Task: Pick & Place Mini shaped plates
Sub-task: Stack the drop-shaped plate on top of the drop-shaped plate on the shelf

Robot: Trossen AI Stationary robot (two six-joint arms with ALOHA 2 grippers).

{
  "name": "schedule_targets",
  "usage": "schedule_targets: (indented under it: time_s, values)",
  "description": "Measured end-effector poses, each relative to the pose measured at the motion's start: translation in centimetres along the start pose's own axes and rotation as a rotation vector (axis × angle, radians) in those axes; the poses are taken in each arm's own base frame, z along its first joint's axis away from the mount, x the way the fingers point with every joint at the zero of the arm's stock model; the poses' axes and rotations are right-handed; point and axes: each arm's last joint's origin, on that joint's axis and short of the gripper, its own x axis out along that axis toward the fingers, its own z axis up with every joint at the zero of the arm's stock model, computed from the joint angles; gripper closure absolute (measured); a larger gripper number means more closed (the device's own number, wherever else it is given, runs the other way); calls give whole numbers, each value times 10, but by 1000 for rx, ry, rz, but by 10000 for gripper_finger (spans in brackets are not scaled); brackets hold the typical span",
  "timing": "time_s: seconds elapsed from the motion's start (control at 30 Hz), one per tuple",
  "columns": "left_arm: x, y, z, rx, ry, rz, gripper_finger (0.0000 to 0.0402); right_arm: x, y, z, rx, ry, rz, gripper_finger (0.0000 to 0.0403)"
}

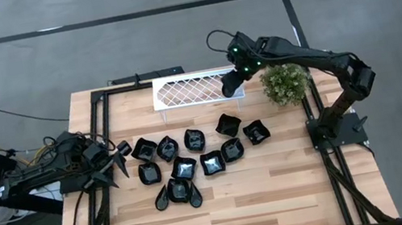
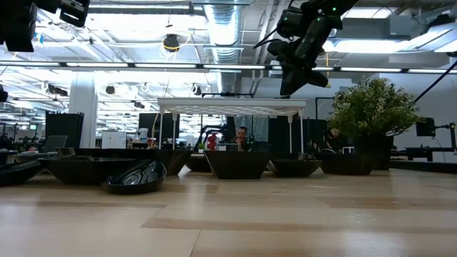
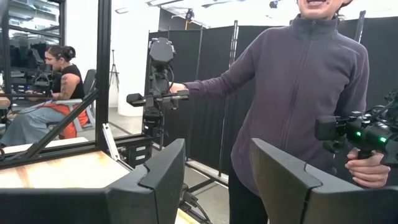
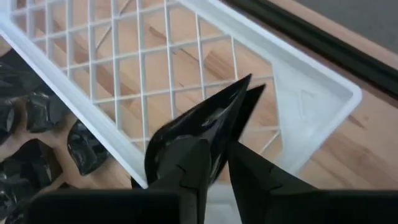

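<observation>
1. the right pincer (image 4: 214,163) hangs over the right end of the white lattice tray (image 1: 181,91) at the far side of the tabletop (image 1: 279,189), with a pointed black plate (image 4: 205,121) between its fingers, nipped by the rim and standing on edge. the jaws look barely parted, so whether the hold is firm or slackening i cannot tell.
2. the other mini shaped plates (image 1: 200,157) lie clustered in the middle of the tabletop, nearer than the tray, some touching one another; a green plant (image 1: 284,82) sits just right of the tray.
3. the left pincer (image 3: 217,171) waits at the left edge of the tabletop with its fingers spread and nothing between them.
4. handling, as a judgement: each dish looks rigid, thin-walled and glossy, so probably light but slick, and liable to pivot when pinched at a single point.
5. best hold: one finger inside the bowl and one outside, across a straighter stretch of rim rather than a wavy peak or the narrow tip.
6. they may chip if dropped on edge, so release low over the lattice.
</observation>
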Motion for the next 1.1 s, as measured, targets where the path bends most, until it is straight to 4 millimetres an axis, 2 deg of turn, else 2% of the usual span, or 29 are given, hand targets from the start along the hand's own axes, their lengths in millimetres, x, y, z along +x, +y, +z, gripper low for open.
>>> schedule_targets:
  time_s: [0.23,0.7,1.1]
  values:
    - [0,0,0,4,-2,-1,219,-7,2,4,-25,-14,2,346]
    - [0,0,1,8,-4,-1,219,-7,7,3,-120,-26,-14,350]
    - [0,-1,2,225,-13,4,219,3,33,4,-305,-93,50,388]
